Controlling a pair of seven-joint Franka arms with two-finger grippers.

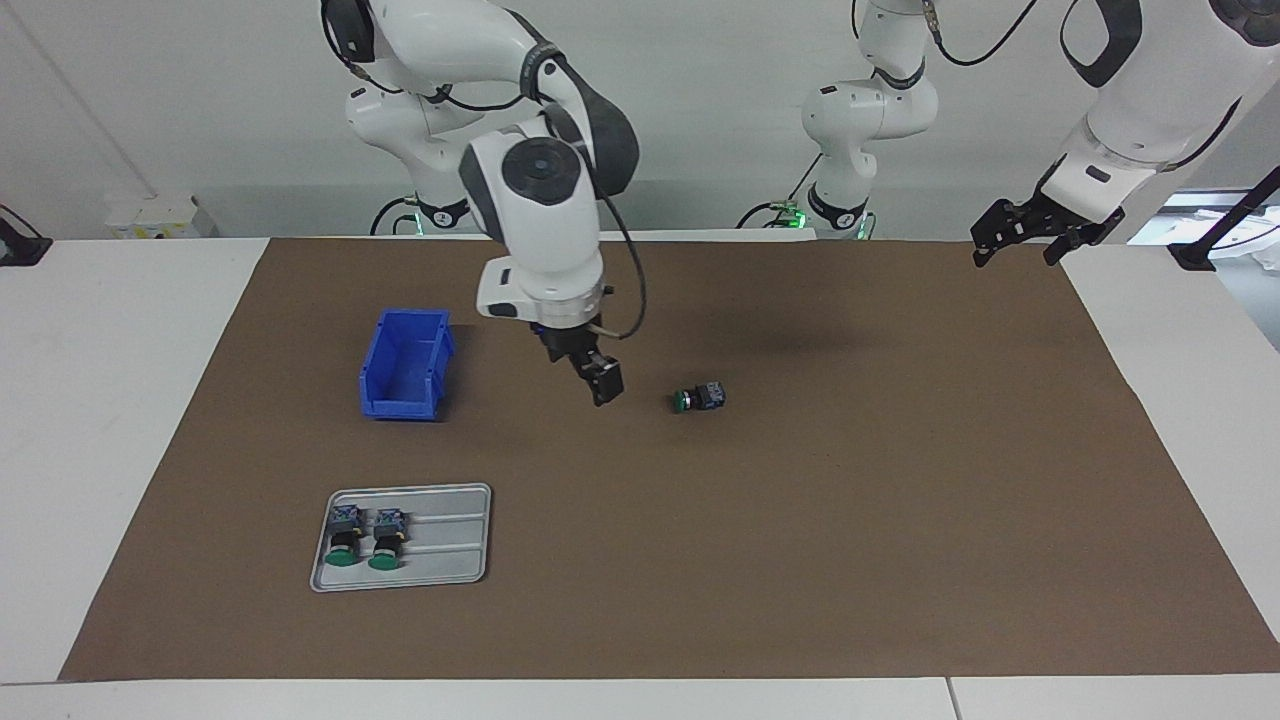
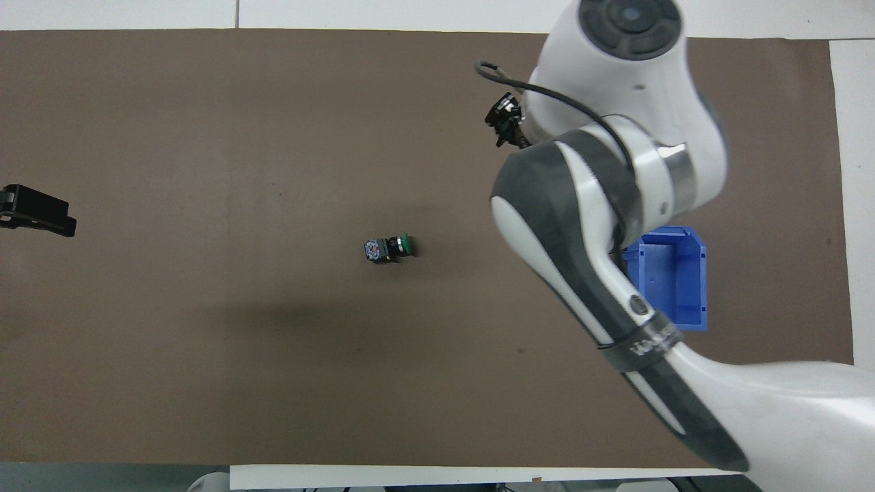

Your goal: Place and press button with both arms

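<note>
One button [image 1: 699, 398] [image 2: 388, 248] lies on its side near the middle of the brown mat [image 1: 800, 560], with its green cap pointing toward the right arm's end of the table. My right gripper [image 1: 603, 388] is high over the mat and well away from that cap, with nothing in it. In the overhead view the right arm's own body hides part of this gripper. At the left arm's end of the table, my left gripper [image 1: 1020, 255] [image 2: 37, 212] waits raised over the mat's edge, open and empty.
A grey ridged tray [image 1: 450, 540] holds two more green buttons [image 1: 344, 540] [image 1: 386, 540], farther from the robots toward the right arm's end. A blue bin [image 1: 407, 365] [image 2: 673, 280] stands nearer to the robots than the tray.
</note>
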